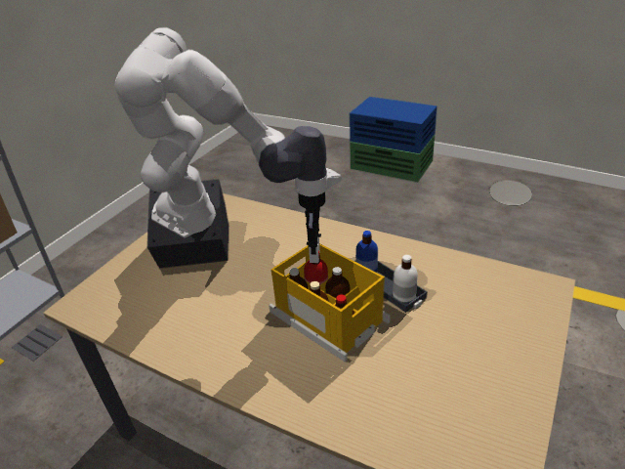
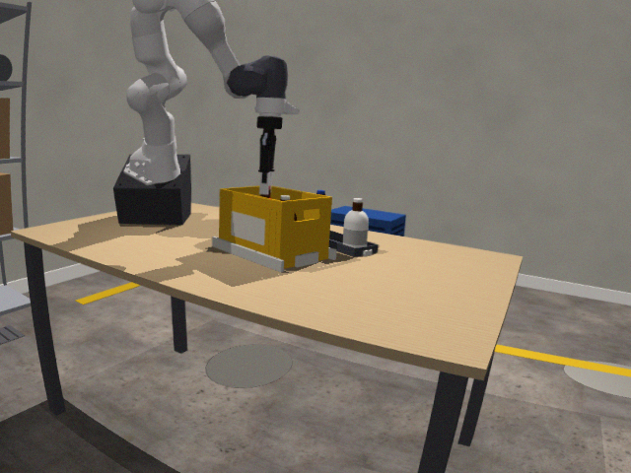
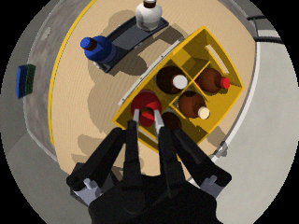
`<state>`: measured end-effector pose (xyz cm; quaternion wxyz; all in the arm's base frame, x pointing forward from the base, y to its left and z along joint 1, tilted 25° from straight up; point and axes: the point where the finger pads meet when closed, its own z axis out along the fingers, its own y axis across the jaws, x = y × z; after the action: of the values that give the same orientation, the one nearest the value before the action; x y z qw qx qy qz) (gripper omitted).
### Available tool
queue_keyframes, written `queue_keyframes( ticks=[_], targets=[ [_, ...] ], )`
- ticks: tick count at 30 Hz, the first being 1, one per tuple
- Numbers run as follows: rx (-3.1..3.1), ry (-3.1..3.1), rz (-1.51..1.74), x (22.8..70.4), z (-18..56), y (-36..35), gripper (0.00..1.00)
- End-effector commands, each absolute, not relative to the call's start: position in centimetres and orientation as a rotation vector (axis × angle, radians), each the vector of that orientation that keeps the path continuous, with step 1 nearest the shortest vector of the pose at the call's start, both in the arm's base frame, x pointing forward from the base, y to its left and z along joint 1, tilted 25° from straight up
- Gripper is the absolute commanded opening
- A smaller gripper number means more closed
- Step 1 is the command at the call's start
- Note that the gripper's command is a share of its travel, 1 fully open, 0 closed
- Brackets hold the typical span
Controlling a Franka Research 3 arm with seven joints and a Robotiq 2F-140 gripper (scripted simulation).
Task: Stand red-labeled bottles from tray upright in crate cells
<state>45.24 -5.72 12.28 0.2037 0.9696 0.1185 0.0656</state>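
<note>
Gripper grips red bottle inside crate.

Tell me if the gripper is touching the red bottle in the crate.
Touching. In the wrist view the gripper has its fingers closed on the neck of the red bottle in the yellow crate.

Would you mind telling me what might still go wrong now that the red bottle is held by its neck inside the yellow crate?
1. The gripper is shut on the red bottle by its narrow neck only; if released before the base rests in the cell, the bottle may tip against the brown glass bottles beside it.
2. The fingers sit close to the yellow crate rim, so opening or rising off-line might nudge the crate.
3. The blue bottle and white bottle on the dark tray stand nearby; a sideways retreat could topple them.
</note>
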Motion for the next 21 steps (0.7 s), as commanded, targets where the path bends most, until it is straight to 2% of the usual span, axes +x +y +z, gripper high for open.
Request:
queue_keyframes(
  ticks=[1,21],
  targets=[
    [2.704,0.329,0.202,45.71,12.53,-5.63,0.00],
    [2.704,0.329,0.202,45.89,11.80,-5.94,0.00]
  ],
)
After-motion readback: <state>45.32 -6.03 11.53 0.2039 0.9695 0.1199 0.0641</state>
